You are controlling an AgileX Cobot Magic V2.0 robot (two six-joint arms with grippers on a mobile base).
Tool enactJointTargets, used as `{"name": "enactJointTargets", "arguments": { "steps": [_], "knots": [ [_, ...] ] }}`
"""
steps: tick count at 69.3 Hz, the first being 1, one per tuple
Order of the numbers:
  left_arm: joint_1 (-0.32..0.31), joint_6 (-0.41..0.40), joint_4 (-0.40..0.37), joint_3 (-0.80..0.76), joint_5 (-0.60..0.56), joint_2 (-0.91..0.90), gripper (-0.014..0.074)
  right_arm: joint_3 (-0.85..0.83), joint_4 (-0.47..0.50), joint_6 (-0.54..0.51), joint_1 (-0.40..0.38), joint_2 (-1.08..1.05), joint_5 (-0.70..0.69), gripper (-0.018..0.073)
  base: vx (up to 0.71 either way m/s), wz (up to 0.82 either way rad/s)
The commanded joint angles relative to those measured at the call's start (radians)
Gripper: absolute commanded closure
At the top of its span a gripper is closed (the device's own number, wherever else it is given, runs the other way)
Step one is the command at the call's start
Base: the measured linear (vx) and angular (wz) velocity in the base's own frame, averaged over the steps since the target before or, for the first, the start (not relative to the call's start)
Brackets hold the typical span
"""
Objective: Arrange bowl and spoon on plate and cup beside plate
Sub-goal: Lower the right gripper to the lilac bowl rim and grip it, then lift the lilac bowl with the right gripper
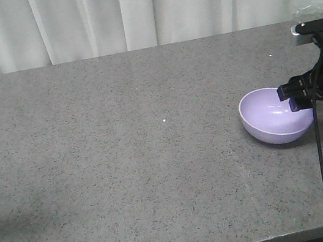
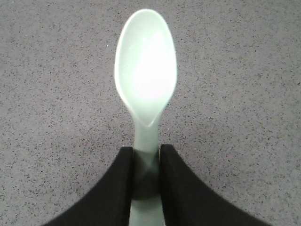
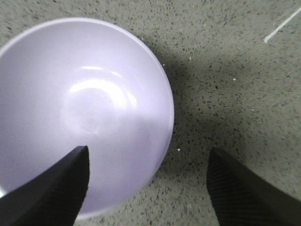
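Barely begun, seemingly 0 of 3 items placed: clamping the spoon point(image 2: 146, 75) in the left gripper point(image 2: 146, 150), straddling the rim of the bowl point(image 3: 84, 108) on the table point(image 1: 120, 134) with right gripper point(image 3: 146, 151) jaws apart, no plate or cup in view.

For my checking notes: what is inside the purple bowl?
Nothing shows inside the bowl; its surface is bare. One finger of the right claw covers a patch near the rim, unseen.

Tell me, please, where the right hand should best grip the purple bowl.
Probably the rim nearest the right hand, from above: the bowl sits open side up, and the open hand straddles that thin wall, one finger inside, one outside.
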Motion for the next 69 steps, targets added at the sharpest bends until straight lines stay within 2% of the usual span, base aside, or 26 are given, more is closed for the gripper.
{"name": "enactJointTargets", "arguments": {
  "steps": [1,18,29,38,52,69],
  "knots": [
    [0.002,0.0,-0.004,-0.024,-0.06,-0.018,0.0603,-0.033,-0.017,-0.003,-0.008,0.014,-0.064,0.006,0.0,0.0],
    [0.002,0.0,-0.004,-0.024,-0.06,-0.018,0.0603,-0.033,-0.016,-0.003,-0.008,0.093,-0.086,0.0107,0.0,0.0],
    [0.002,0.0,-0.004,-0.024,-0.06,-0.018,0.0603,-0.033,-0.013,-0.003,-0.008,0.13,-0.088,0.018,0.0,0.0],
    [0.002,0.0,-0.004,-0.024,-0.06,-0.018,0.0603,-0.033,-0.012,-0.003,-0.008,0.138,-0.096,0.0302,0.0,0.0],
    [0.002,0.0,-0.004,-0.024,-0.06,-0.018,0.0603,-0.034,-0.012,-0.002,-0.008,0.089,-0.106,0.0573,0.0,0.0],
    [0.002,0.0,-0.004,-0.024,-0.058,-0.018,0.0603,-0.034,-0.011,0.0,-0.008,-0.086,-0.004,0.0569,0.0,0.0]
  ]
}}
